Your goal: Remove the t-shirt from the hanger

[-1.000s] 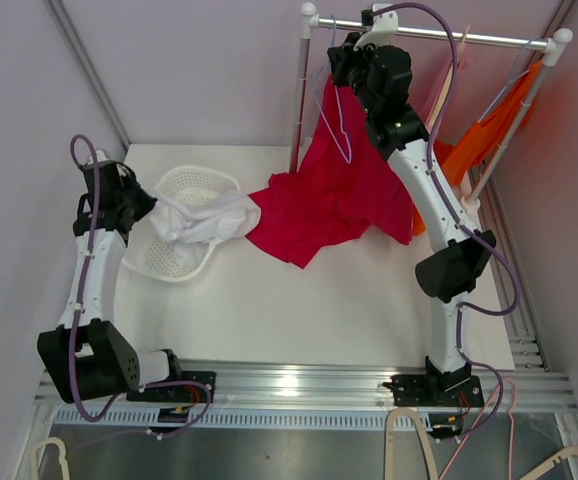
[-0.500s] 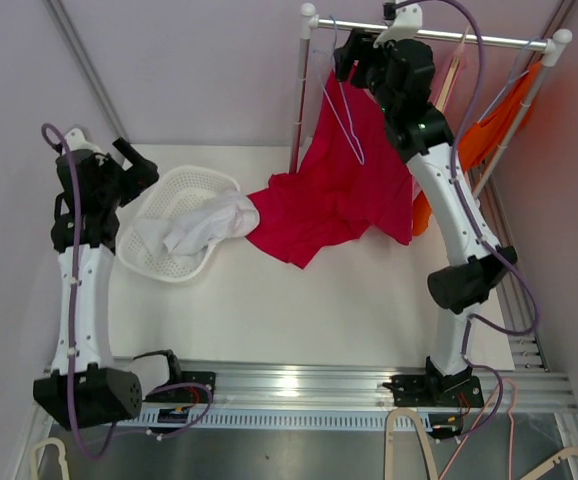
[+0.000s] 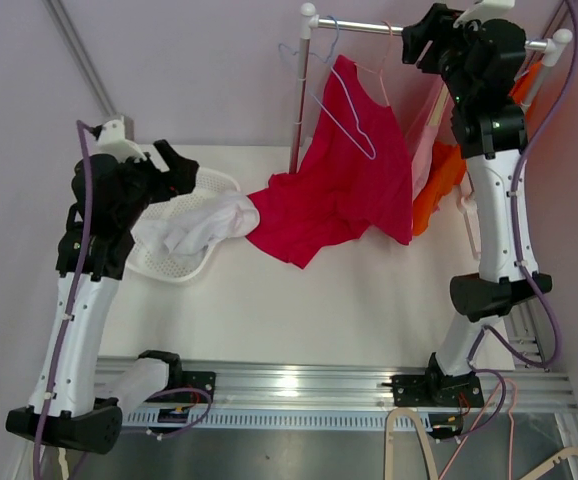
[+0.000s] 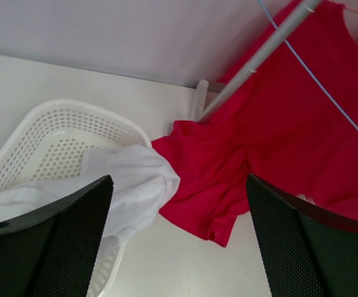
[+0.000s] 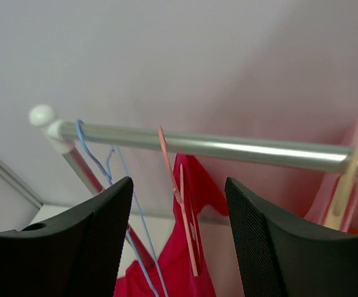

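Right gripper (image 5: pixel 176 189) spread, empty, facing the rail (image 5: pixel 247 148). The pink hanger (image 5: pixel 168 161) hooks there, seemingly carrying the red t-shirt (image 3: pixel 354 170), hem on the bench (image 3: pixel 299 300). A blue hanger (image 4: pixel 315 76) crosses it. Left gripper (image 4: pixel 178 185) spread above the basket (image 4: pixel 49 114) and white cloth (image 4: pixel 135 179).

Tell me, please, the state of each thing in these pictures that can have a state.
Red t-shirt, still on the pink hanger, lower part lying on the white table.
Light blue wire hanger, hooked on the metal rail, apparently bare.
White perforated plastic basket, on the table, white cloth spilling over its rim.
Left hand, open, empty, above the basket.
Right hand, open, empty, near the rail.
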